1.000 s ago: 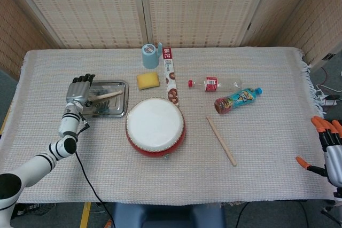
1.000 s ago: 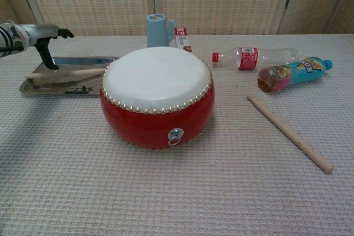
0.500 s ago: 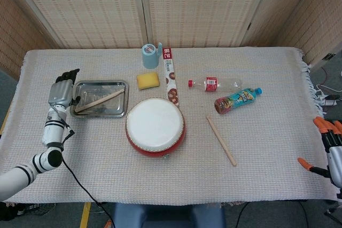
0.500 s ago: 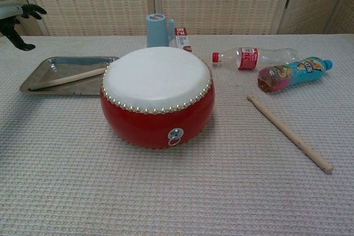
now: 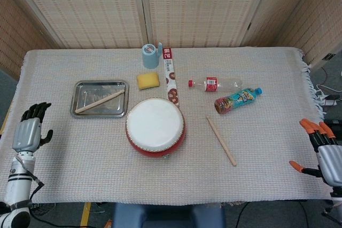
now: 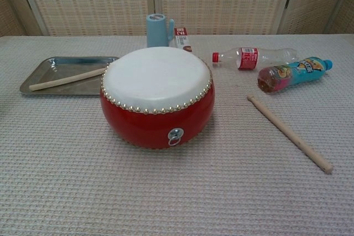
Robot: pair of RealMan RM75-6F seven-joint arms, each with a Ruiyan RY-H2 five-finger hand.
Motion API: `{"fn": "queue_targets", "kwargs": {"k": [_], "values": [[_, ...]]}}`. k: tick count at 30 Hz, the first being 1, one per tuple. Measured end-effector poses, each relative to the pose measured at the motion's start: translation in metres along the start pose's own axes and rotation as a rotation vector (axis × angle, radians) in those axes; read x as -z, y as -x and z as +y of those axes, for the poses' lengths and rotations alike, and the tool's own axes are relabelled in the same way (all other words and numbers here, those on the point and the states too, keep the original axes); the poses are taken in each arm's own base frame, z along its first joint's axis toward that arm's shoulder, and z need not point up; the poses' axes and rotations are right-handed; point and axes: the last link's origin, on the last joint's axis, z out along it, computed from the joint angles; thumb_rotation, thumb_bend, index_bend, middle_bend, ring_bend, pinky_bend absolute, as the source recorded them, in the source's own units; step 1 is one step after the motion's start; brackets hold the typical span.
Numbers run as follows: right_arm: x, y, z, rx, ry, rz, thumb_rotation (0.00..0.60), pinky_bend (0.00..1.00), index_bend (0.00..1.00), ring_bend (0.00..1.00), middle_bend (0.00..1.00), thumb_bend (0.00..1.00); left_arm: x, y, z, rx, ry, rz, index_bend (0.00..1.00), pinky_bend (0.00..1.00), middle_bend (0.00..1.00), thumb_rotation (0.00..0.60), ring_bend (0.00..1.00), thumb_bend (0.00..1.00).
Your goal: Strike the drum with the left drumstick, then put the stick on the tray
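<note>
My left hand [image 5: 26, 132] hangs empty, fingers loosely apart, at the table's near-left edge. The left drumstick [image 5: 99, 101] lies at its two o'clock, inside the tray [image 5: 80, 88], long axis diagonal. My right hand [image 5: 327, 150] is open too, far off. The labels are unreadable.

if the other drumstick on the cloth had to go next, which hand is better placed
Right. The drumstick lies right of the drum, nearer the open right hand; the left hand sits beyond the tray.
</note>
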Motion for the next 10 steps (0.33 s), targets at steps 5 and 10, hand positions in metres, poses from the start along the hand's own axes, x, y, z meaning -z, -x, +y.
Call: {"fn": "queue_targets", "kwargs": {"k": [5, 10], "values": [[0.001, 0.009, -0.002, -0.013, -0.011, -0.036, 0.600, 0.00, 0.00, 0.00, 0.05, 0.02, 0.042, 0.000, -0.008, -0.020, 0.040, 0.036, 0.11, 0.09, 0.08, 0.600, 0.04, 0.35], [0.002, 0.017, -0.006, -0.026, -0.018, -0.044, 0.600, 0.00, 0.00, 0.00, 0.05, 0.02, 0.074, -0.002, -0.007, -0.004, 0.059, 0.077, 0.11, 0.09, 0.08, 0.600, 0.04, 0.35]]}}
